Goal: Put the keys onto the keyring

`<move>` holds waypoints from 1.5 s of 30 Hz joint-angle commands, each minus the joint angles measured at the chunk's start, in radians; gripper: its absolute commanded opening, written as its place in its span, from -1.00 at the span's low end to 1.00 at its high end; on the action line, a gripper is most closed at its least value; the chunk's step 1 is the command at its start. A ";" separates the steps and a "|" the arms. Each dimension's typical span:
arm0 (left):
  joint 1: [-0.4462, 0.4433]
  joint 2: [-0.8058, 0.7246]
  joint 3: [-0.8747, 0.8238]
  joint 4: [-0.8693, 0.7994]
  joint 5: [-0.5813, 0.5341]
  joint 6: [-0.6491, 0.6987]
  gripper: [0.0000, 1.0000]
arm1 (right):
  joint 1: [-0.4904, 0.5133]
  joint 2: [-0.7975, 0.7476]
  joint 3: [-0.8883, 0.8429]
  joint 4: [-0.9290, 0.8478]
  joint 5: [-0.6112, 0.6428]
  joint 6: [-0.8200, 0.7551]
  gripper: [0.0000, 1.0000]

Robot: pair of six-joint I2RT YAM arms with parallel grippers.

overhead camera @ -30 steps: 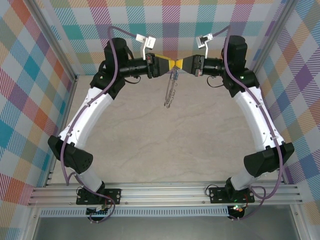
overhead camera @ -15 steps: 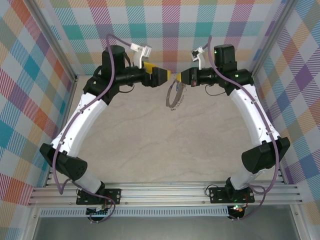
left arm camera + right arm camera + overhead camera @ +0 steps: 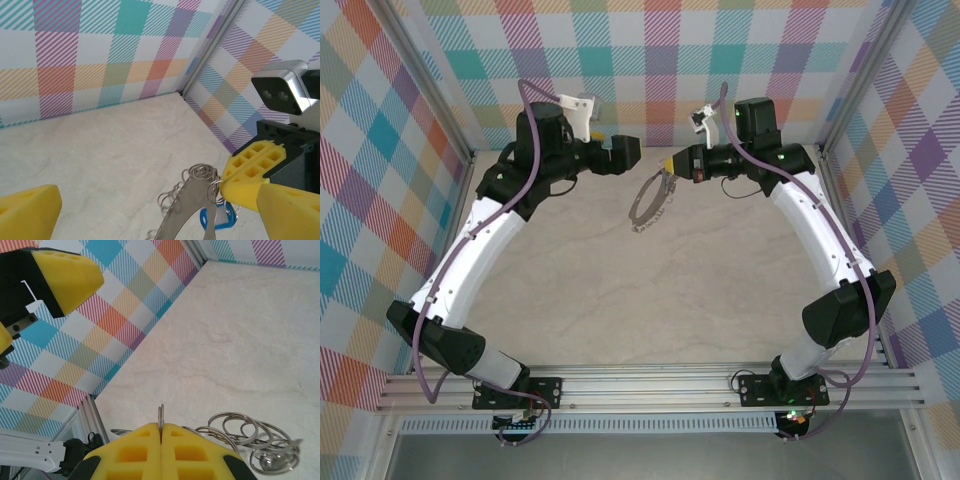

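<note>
The keyring [image 3: 637,197], a thin grey hoop fringed with small wire loops, hangs tilted above the table at the back. My right gripper [image 3: 670,163] is shut on one small loop at the hoop's top. That loop stands edge-on between the yellow pads in the right wrist view, at the right gripper [image 3: 161,427]. In the left wrist view the keyring [image 3: 192,200] hangs from the right gripper [image 3: 226,184], and the key's blue tag [image 3: 205,219] dangles just under those fingers. My left gripper [image 3: 626,152] is open, a short way left of the hoop, holding nothing.
Checked walls close in the table [image 3: 650,300] at the back and both sides. The right arm's white wrist camera [image 3: 282,92] sits above its fingers. More wire loops [image 3: 250,432] bunch to the right of the right gripper's pads.
The left gripper has opened, let go of the keyring and drawn back to the left. The right gripper has kept hold, and the hoop has swung from edge-on to tilted.
</note>
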 commanded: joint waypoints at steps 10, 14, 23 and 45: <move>-0.002 0.053 0.066 0.020 -0.031 0.135 1.00 | 0.001 -0.010 0.066 -0.051 -0.016 -0.120 -1.00; -0.001 0.071 0.076 0.065 -0.026 0.174 1.00 | 0.001 0.018 0.107 -0.078 -0.005 -0.116 -1.00; -0.001 0.076 -0.004 0.197 -0.034 0.181 1.00 | 0.001 0.041 0.114 -0.069 -0.005 -0.101 -1.00; 0.001 0.053 0.010 0.069 0.139 0.235 1.00 | 0.000 0.067 0.181 -0.173 -0.067 -0.140 -1.00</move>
